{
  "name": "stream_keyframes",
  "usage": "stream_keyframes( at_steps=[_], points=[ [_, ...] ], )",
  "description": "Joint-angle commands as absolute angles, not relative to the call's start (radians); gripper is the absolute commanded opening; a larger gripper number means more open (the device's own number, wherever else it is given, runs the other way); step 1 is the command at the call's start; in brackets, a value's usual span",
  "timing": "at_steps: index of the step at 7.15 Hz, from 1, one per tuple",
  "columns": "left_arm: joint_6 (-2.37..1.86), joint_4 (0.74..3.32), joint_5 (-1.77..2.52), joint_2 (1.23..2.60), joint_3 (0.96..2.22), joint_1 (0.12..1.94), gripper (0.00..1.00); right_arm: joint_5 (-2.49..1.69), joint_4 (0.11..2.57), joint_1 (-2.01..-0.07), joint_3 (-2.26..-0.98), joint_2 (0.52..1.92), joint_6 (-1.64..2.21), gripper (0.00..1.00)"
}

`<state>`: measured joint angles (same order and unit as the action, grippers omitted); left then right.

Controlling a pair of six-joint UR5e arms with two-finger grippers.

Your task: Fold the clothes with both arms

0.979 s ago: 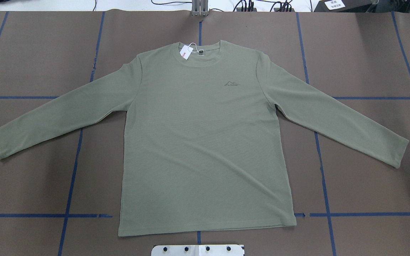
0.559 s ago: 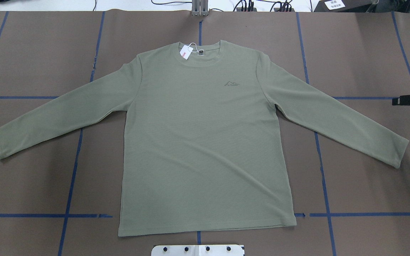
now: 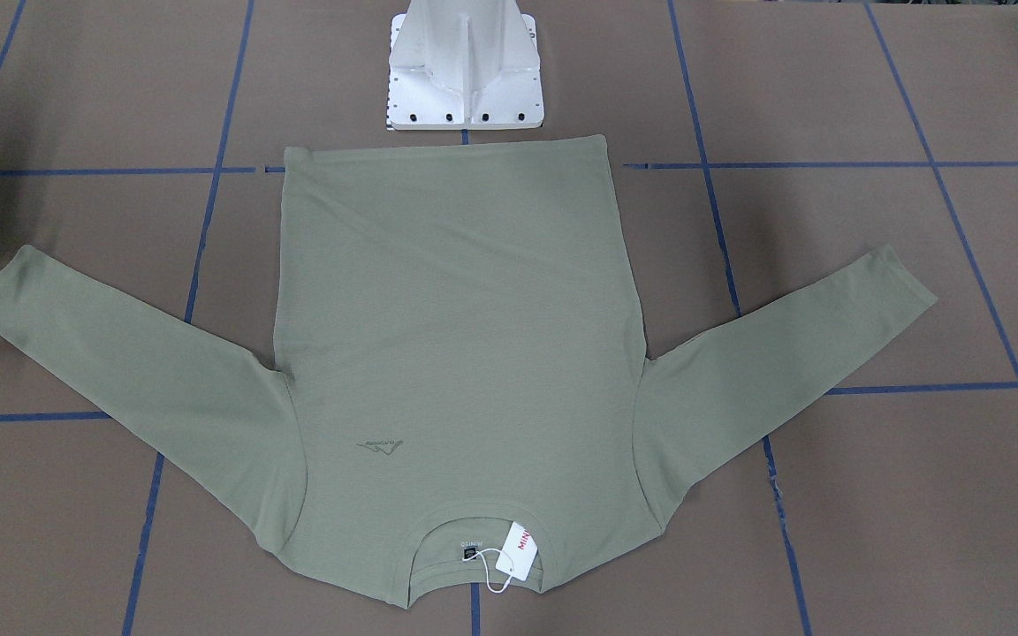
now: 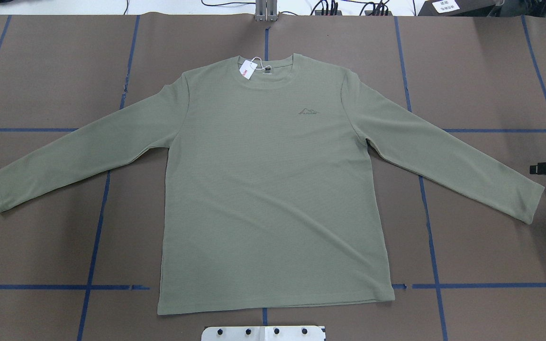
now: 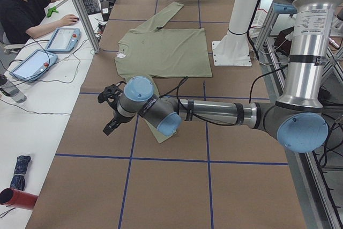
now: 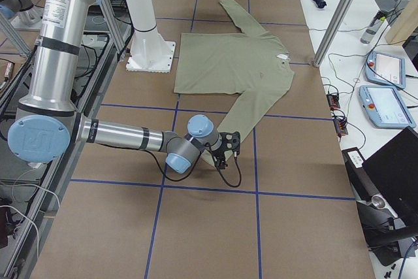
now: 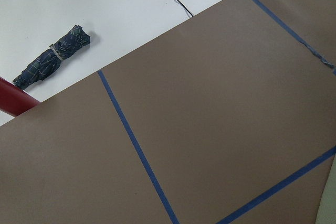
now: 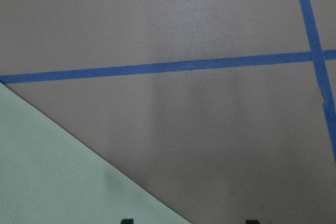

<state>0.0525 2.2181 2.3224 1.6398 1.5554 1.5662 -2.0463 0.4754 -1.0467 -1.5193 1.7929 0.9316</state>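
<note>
The brown-papered table (image 4: 40, 71) with its blue tape grid fills most views. At its middle the olive long-sleeved shirt (image 4: 273, 189) lies flat, front up, with both sleeves spread outward and its hem toward the white pedestal base (image 3: 465, 66).

The left arm (image 5: 214, 112) stretches high over the table near the cuff on that side. It appears clearly only in the exterior left view. Whether the left gripper (image 5: 110, 111) is spread or closed cannot be told, since its own camera shows only paper, tape and bench.

The right arm (image 6: 124, 136) reaches low toward the opposite cuff. The right gripper (image 4: 538, 168) is cut off by the frame edge, just beyond the cuff and holding nothing. Its wrist view shows only two fingertips (image 8: 126, 221), set apart.

At the collar lies a white hang tag (image 4: 246, 71). The lettering on the chest logo (image 4: 310, 112) is too small to read.
</note>
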Motion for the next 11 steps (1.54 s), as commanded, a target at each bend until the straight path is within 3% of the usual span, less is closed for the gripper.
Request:
stream_keyframes(
  at_steps=[1, 11],
  points=[
    [0.052, 2.218, 2.322, 1.640, 1.555, 1.566, 1.00, -2.013, 0.474, -1.010, -1.488, 1.776, 0.933, 0.73],
    [0.057, 2.218, 2.322, 1.634, 1.555, 1.568, 1.00, -2.011, 0.471, -0.980, -1.471, 1.793, 0.933, 0.60]
  ],
)
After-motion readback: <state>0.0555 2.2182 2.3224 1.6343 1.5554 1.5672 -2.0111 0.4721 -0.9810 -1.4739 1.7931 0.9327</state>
